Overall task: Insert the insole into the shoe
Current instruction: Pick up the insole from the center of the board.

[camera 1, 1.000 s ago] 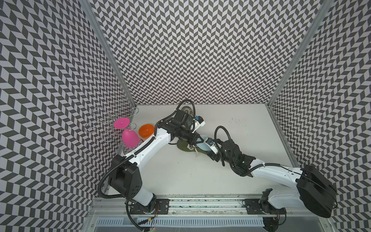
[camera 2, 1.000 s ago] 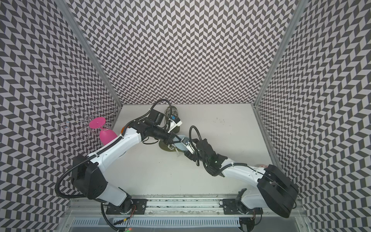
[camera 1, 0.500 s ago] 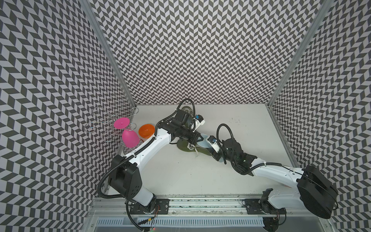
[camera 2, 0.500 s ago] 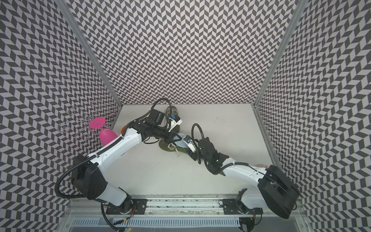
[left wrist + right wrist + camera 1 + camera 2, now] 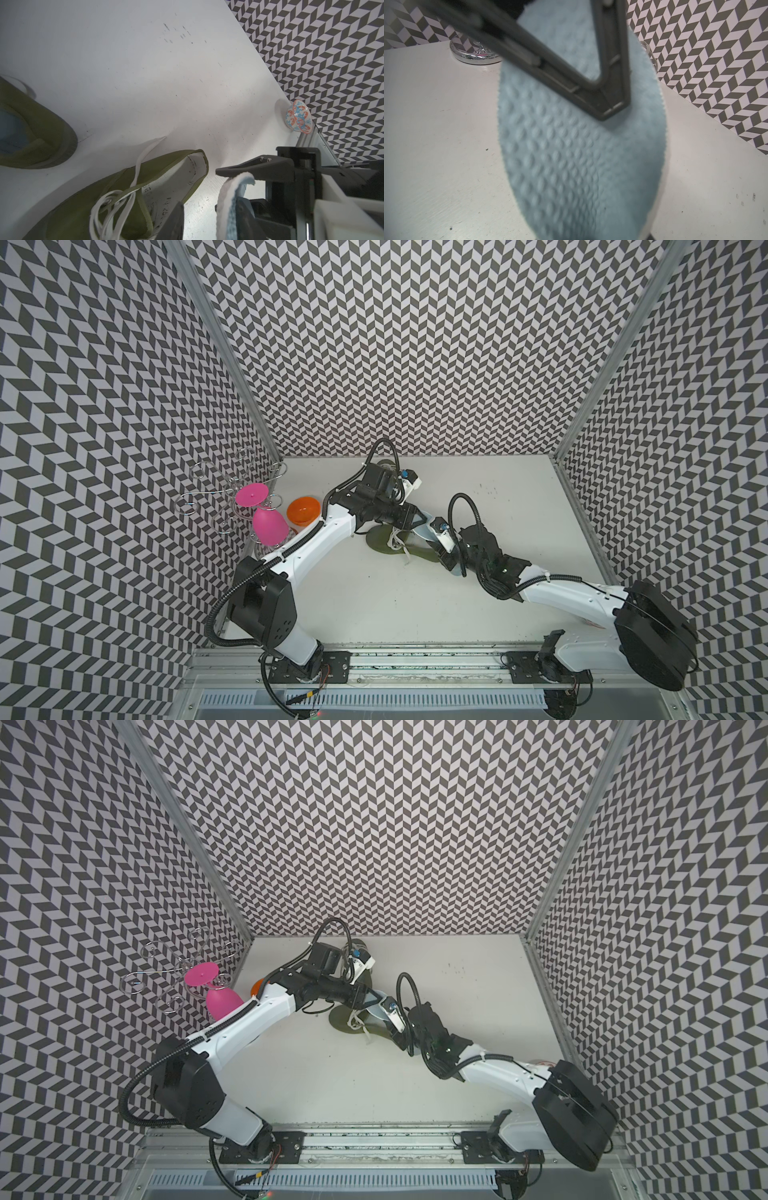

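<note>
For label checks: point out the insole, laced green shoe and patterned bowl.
insole (image 5: 581,158), right wrist view, textured blue face
laced green shoe (image 5: 70,207), left wrist view, green upper
patterned bowl (image 5: 299,118), left wrist view, patterned surface

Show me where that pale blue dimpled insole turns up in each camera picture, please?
Both top views: the pale blue dimpled insole shows mid-picture, beside the olive-green lace-up shoe.
Left wrist: insole edge-on, beside that shoe's opening.
Right wrist: insole close up, filling most of the picture.
Shared landmark: the black-and-white chevron wall, seen in all four.
</note>
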Controlling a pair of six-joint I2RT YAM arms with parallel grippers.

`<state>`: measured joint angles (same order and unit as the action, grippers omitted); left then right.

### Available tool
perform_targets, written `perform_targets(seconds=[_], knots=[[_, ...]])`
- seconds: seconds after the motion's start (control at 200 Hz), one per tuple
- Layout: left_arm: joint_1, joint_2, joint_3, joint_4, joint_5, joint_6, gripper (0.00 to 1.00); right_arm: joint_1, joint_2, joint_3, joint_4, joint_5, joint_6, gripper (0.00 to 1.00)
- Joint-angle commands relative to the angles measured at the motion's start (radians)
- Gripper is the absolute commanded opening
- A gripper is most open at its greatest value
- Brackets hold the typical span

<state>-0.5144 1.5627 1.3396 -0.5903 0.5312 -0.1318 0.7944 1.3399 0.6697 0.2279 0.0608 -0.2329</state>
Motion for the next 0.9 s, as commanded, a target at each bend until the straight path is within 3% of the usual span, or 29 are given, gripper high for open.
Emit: perform_targets(seconds=[0.0,0.24,0.416,0.436,0.456,0.476,0.626,0.896], knots=[[0.043,-0.081,0.036,0.035,-0.1,-0.074,0.46,0.003,0.023,0.061,-0.038,0.056,0.026,0.38],[0.073,-0.228,-0.11,0.077,-0.423,-0.206,0.55,-0.026,0.067,0.154,-0.184,0.1,0.053,0.38],[-0.06,-0.222,-0.226,0.069,-0.645,-0.25,0.64,-0.093,0.095,0.226,-0.276,0.108,0.13,0.38],[-0.08,-0.209,-0.225,0.061,-0.673,-0.248,0.67,-0.097,0.097,0.231,-0.283,0.114,0.135,0.38],[-0.102,-0.191,-0.219,0.052,-0.703,-0.246,0.83,-0.101,0.099,0.236,-0.29,0.12,0.142,0.37],[-0.122,-0.175,-0.211,0.04,-0.735,-0.245,0.86,-0.108,0.102,0.244,-0.298,0.126,0.153,0.37],[-0.204,-0.045,-0.145,-0.012,-0.849,-0.219,0.81,-0.174,0.128,0.295,-0.371,0.124,0.235,0.37],[-0.27,0.14,-0.011,-0.142,-0.989,-0.16,0.87,-0.243,0.105,0.274,-0.371,0.055,0.259,0.36]])
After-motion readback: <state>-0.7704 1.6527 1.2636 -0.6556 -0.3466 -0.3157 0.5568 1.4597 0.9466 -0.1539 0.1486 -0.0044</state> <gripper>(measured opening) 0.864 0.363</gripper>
